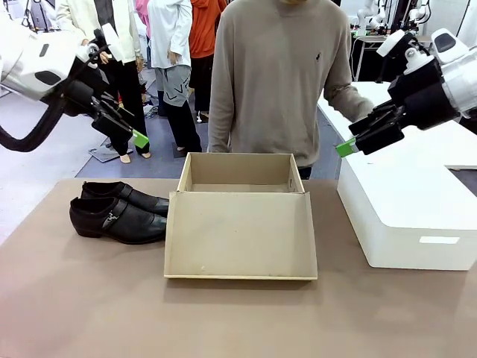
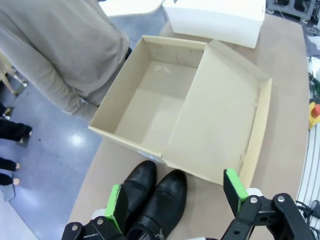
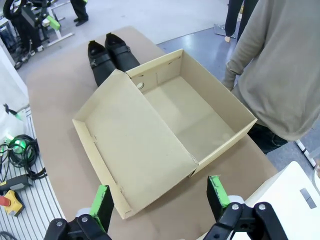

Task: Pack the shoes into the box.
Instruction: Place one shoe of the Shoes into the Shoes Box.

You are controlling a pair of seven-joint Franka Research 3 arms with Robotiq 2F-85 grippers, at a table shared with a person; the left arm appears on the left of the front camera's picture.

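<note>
Shoes [image 1: 119, 214], a glossy black pair, lie side by side on the bench [image 1: 223, 321] just left of the box [image 1: 237, 172], toes pointing at it. Nothing packed yet. Box is open and bare inside, w/ the lid [image 1: 238, 235] folded flat on the robot's side, prob. to leave the top free for loading.

Left fingers [image 1: 140, 138] hang above the pair, left of the box, spread as wide as they go and holding nothing. From the wrist cam the shoes sit right btwn the green pads, so it looks lined up for a grab, I'd say.

Right fingers [image 1: 344, 148] are up high to the right of the box, also wide apart and empty, apparently just waiting.

White block [image 1: 402, 212] sits near the box's right side, w/ a gap. Person [image 1: 276, 82] stands directly behind the box, one hand down by the block.

In the way: the box's left wall and the lid's raised rim, so the shoes need lifting over, not sliding.
</note>
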